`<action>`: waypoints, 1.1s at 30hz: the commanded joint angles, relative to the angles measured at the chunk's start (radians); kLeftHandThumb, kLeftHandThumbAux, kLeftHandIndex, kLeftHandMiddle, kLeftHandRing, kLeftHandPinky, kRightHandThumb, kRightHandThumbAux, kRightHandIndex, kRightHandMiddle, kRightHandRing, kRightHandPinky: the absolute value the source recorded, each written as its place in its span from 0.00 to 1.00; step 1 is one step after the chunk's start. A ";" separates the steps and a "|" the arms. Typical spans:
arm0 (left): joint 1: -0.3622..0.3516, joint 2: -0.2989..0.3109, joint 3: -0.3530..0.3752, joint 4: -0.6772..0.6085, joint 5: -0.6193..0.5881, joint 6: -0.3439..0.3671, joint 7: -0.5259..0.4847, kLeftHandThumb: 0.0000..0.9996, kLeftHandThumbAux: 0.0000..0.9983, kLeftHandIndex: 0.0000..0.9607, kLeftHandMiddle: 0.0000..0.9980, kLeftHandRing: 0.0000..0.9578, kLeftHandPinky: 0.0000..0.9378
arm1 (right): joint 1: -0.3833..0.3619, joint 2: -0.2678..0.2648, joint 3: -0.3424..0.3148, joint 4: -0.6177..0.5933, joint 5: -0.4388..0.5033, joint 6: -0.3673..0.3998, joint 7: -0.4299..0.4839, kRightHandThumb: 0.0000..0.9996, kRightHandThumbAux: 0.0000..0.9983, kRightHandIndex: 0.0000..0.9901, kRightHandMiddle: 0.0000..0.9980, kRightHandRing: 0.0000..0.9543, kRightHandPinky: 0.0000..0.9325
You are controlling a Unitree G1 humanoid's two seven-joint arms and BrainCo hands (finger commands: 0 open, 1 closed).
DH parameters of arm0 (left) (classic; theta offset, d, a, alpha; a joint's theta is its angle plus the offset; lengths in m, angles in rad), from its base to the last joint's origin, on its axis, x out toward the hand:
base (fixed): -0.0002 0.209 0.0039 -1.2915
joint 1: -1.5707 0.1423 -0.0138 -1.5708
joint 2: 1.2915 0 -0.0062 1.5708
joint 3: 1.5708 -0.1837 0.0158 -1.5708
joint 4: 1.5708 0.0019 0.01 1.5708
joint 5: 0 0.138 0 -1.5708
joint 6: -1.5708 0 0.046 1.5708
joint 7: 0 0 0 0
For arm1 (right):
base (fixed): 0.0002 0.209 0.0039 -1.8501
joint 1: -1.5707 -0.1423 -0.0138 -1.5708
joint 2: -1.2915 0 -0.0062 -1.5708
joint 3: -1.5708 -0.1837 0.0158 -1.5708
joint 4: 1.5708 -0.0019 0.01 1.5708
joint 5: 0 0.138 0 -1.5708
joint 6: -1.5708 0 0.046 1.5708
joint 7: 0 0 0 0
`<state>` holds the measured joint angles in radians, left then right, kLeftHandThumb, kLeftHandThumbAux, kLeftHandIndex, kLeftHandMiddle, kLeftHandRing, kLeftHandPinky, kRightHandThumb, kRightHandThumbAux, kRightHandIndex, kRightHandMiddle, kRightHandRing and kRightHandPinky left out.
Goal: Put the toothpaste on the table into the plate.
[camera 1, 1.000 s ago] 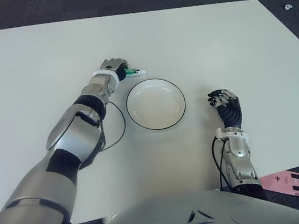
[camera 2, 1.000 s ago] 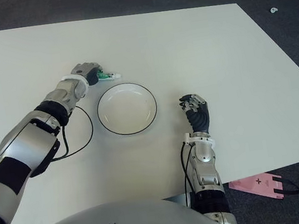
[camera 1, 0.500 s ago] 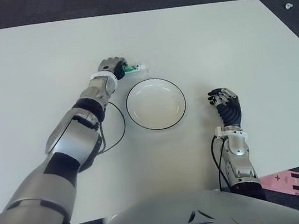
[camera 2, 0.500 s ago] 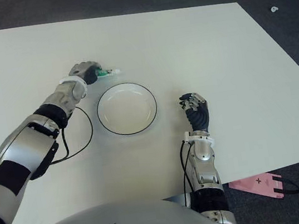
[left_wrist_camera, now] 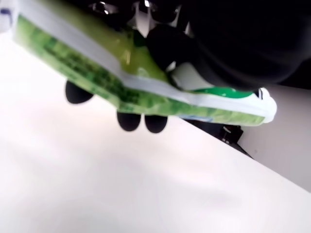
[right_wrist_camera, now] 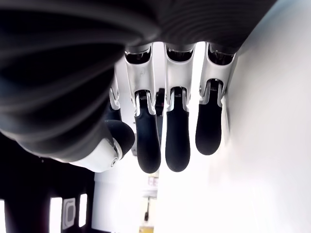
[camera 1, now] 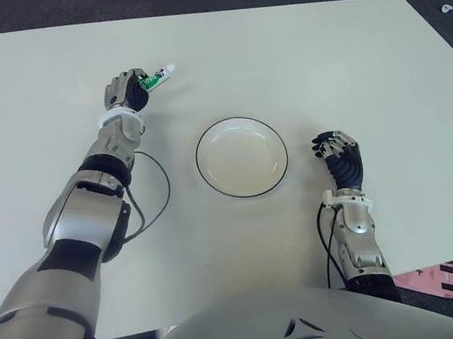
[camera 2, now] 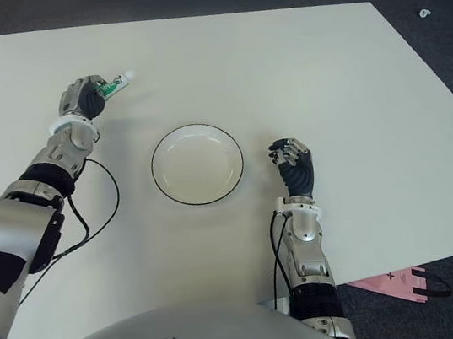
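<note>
The toothpaste (camera 1: 155,79) is sitting clamped in the left hand (camera 1: 124,91), lifted over the table (camera 1: 320,53), its cap end pointing toward the far right. The plate (camera 1: 242,156) is lying nearer the robot and to the right of that hand. The right hand (camera 1: 340,157) is showing just right of the plate, fingers loosely curled around nothing.

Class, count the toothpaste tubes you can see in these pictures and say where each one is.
1. The toothpaste tube is gripped in the left hand, left of the plate and farther back. None looks hidden.
</note>
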<state>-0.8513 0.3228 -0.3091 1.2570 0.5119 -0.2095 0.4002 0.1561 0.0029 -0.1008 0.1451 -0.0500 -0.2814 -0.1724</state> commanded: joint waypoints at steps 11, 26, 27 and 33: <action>0.059 -0.031 0.053 -0.083 -0.066 -0.098 -0.016 0.95 0.66 0.39 0.50 0.55 0.82 | 0.034 0.010 0.000 0.049 0.004 0.034 0.003 0.71 0.73 0.43 0.50 0.52 0.53; 0.148 -0.008 0.071 -0.299 -0.077 -0.160 -0.058 0.95 0.66 0.39 0.50 0.55 0.85 | 0.019 0.007 0.002 0.073 -0.002 0.018 0.000 0.71 0.73 0.43 0.50 0.53 0.55; 0.156 -0.008 0.071 -0.315 -0.077 -0.161 -0.059 0.95 0.66 0.39 0.50 0.55 0.86 | 0.018 0.007 0.002 0.075 -0.001 0.018 0.001 0.71 0.73 0.43 0.50 0.53 0.54; 0.188 -0.004 0.075 -0.385 -0.081 -0.170 -0.077 0.95 0.66 0.39 0.50 0.54 0.86 | 0.017 0.008 0.001 0.075 0.005 0.019 0.004 0.71 0.73 0.43 0.50 0.52 0.53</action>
<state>-0.6947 0.3123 -0.2413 0.9076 0.4389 -0.3726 0.3483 0.1430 0.0023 -0.0981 0.1711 -0.0523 -0.3045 -0.1732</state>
